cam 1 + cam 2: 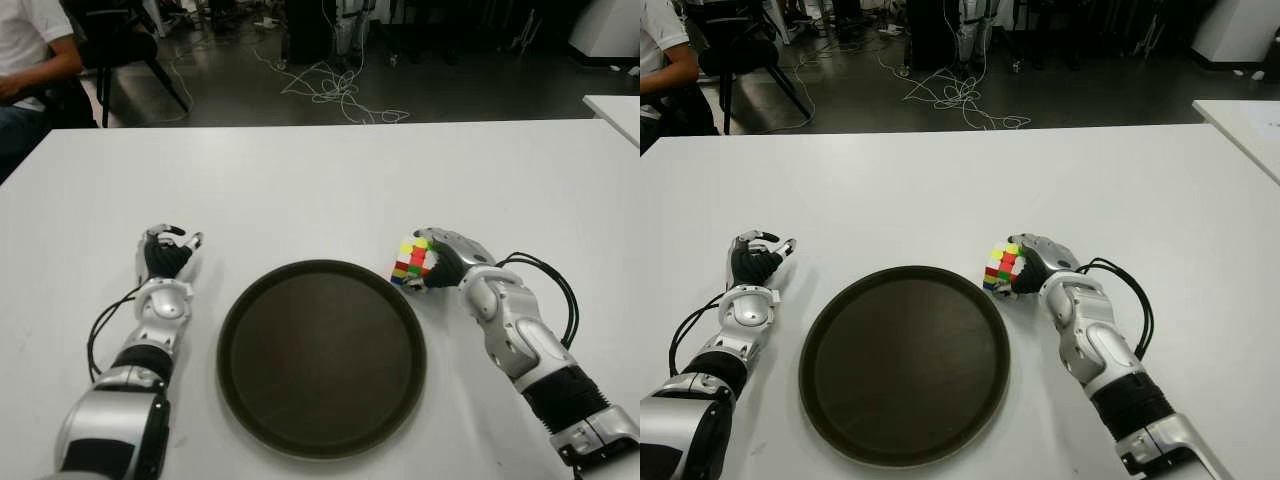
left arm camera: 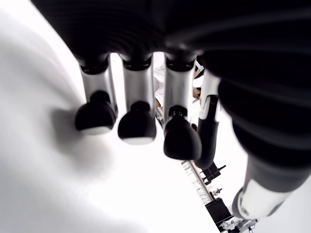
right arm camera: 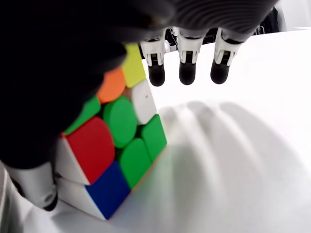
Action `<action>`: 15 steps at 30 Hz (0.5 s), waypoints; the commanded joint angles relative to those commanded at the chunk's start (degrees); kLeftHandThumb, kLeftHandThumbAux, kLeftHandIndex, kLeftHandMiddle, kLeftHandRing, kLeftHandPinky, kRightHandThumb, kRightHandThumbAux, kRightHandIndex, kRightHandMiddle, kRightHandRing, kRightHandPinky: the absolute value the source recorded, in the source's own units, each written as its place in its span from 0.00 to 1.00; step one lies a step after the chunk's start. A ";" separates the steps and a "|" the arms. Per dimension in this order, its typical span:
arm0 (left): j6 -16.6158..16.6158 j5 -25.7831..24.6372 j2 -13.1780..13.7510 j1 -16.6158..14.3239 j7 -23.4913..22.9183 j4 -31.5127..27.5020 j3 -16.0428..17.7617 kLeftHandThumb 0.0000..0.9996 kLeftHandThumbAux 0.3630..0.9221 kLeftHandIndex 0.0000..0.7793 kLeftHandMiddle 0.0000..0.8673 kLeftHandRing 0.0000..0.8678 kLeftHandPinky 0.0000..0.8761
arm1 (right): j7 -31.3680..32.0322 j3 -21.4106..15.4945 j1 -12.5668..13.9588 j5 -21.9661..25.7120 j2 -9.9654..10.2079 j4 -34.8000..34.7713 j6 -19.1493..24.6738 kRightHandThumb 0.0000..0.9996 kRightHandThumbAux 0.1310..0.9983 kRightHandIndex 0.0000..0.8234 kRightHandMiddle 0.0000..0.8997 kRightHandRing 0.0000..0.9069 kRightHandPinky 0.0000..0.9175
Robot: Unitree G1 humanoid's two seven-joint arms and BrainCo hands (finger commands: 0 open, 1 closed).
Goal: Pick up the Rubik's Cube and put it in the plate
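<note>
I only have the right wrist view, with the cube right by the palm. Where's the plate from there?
Observer: The plate lies to the robot's left of the Rubik's Cube. Its rim is just beside the cube, and the cube is outside it.
Operator: Anything already in the plate?
Observer: No, its inside shows bare.
Operator: And the other robot hand?
Observer: The left robot hand shows on the far left side of the plate, holding nothing, well away from the right robot hand.
</note>
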 joint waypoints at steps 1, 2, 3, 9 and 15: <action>0.18 0.04 0.00 -0.04 0.12 0.04 -0.02 0.71 0.61 0.57 0.95 0.95 0.93 | -0.51 -0.33 0.21 0.42 0.04 -0.17 -0.52 0.12 0.61 0.02 0.13 0.16 0.21; 0.30 0.07 -0.01 -0.07 0.20 0.07 -0.03 0.71 0.61 0.57 0.95 0.95 0.93 | -0.89 -0.56 0.35 0.74 0.06 -0.27 -0.92 0.13 0.62 0.04 0.15 0.19 0.24; 0.41 0.08 -0.05 -0.14 0.30 0.12 -0.02 0.71 0.61 0.57 0.95 0.95 0.93 | -1.21 -0.82 0.44 1.09 0.06 -0.40 -1.26 0.13 0.62 0.05 0.16 0.20 0.25; 0.22 -0.06 -0.22 -0.11 0.41 0.08 0.14 0.71 0.61 0.57 0.96 0.96 0.94 | -2.49 -1.66 0.78 2.67 0.32 -0.93 -1.93 0.15 0.65 0.12 0.24 0.28 0.34; -0.13 -0.42 -0.29 -0.07 0.03 -0.10 0.40 0.71 0.61 0.57 0.96 0.96 0.94 | -5.07 -2.77 1.32 4.07 1.12 -1.18 -3.02 0.20 0.68 0.33 0.41 0.45 0.48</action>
